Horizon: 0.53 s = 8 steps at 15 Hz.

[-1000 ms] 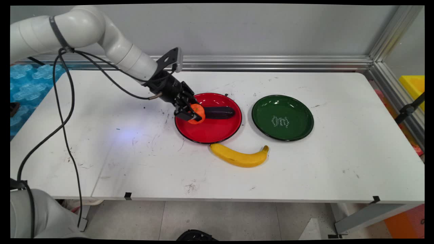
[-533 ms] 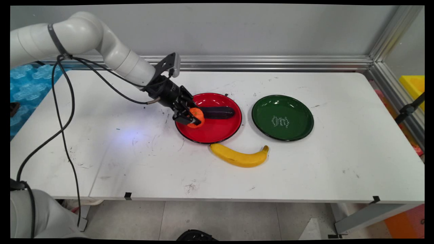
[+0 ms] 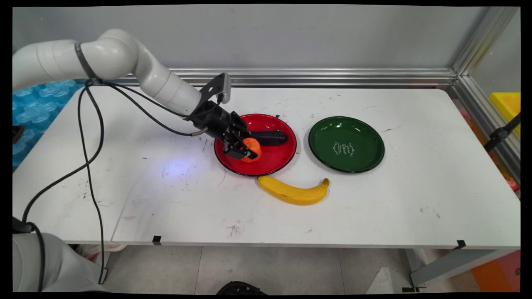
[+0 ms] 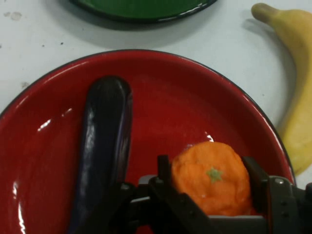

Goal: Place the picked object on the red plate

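A white bench [image 3: 374, 216] carries two plates side by side near its middle, a red plate [image 3: 277, 160] on the left and a green plate [image 3: 365, 137] on the right, apart by a narrow strip of bare surface. A banana [image 3: 293, 192] lies just in front of the gap between them, close to the red plate's near rim. Wide bare stretches of bench lie to the left, to the right and along the front edge; a metal rail [image 3: 332, 77] runs along the back and up the right side.

The white arm [image 3: 124, 62] reaches in from the upper left and slopes down over the red plate's left rim, black cables [image 3: 89, 137] hanging from it. Its claw [image 3: 246, 150] is clenched around an orange [image 3: 252, 148], a finger [image 4: 256, 183] on either side, above the plate's near left part. An eggplant [image 3: 270, 138] lies in the same plate just behind the orange; the two do not touch.

White ornamental lettering [image 3: 343, 148] marks the green plate's centre, too small to read.
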Each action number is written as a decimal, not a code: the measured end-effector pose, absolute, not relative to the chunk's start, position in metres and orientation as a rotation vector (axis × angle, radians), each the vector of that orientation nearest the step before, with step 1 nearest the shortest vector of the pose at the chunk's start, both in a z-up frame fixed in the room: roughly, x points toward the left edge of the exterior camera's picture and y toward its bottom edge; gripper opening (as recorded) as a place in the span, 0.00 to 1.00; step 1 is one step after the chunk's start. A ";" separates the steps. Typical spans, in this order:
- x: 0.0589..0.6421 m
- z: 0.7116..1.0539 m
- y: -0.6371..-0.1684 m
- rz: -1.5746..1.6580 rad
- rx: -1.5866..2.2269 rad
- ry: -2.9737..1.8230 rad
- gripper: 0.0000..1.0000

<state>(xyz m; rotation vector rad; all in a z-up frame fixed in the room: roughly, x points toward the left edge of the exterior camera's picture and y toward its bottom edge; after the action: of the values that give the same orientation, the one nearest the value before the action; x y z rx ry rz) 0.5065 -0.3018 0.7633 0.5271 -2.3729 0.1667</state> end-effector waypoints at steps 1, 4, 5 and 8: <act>0.505 0.761 -0.303 0.172 0.525 -2.372 0.00; 0.501 0.751 -0.306 0.189 0.516 -2.373 0.00; 0.500 0.749 -0.307 0.191 0.513 -2.373 0.00; 0.498 0.743 -0.308 0.195 0.508 -2.372 1.00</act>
<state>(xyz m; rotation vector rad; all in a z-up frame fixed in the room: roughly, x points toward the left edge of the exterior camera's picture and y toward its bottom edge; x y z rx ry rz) 0.4978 -0.3078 0.7433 0.5075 -2.3717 0.1946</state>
